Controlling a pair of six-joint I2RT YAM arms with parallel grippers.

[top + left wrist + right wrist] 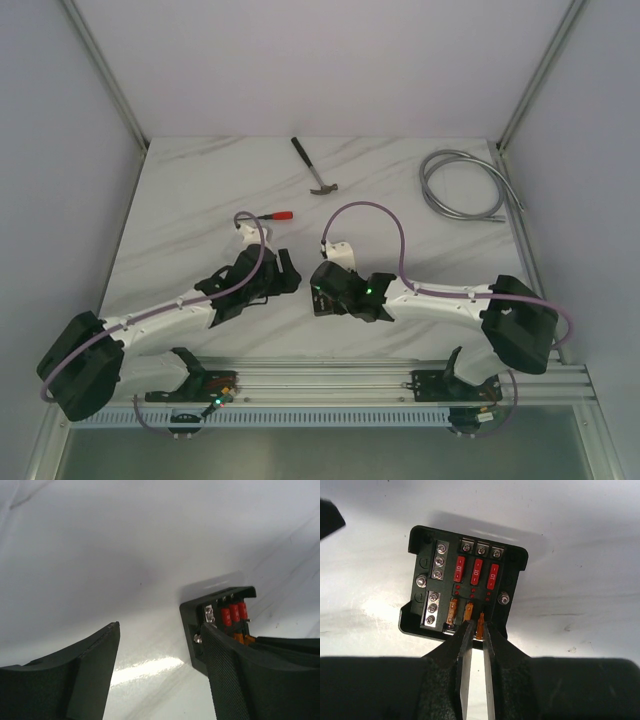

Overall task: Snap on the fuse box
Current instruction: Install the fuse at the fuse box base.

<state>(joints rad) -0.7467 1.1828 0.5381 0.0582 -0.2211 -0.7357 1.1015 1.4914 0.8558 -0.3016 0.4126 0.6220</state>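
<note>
**Fuse box lies between two end effectors**

The fuse box [465,587] lies uncovered on the white counter [580,555]. The right end effector [478,624] has its jaws almost together around an orange fuse [480,620] at the box's near edge; whether it really clamps, I cannot tell. The left end effector [160,630] is released, just beside the box.

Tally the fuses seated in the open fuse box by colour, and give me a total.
Red fuses: 3
Orange fuses: 3
Total in the fuse box: 6
</note>
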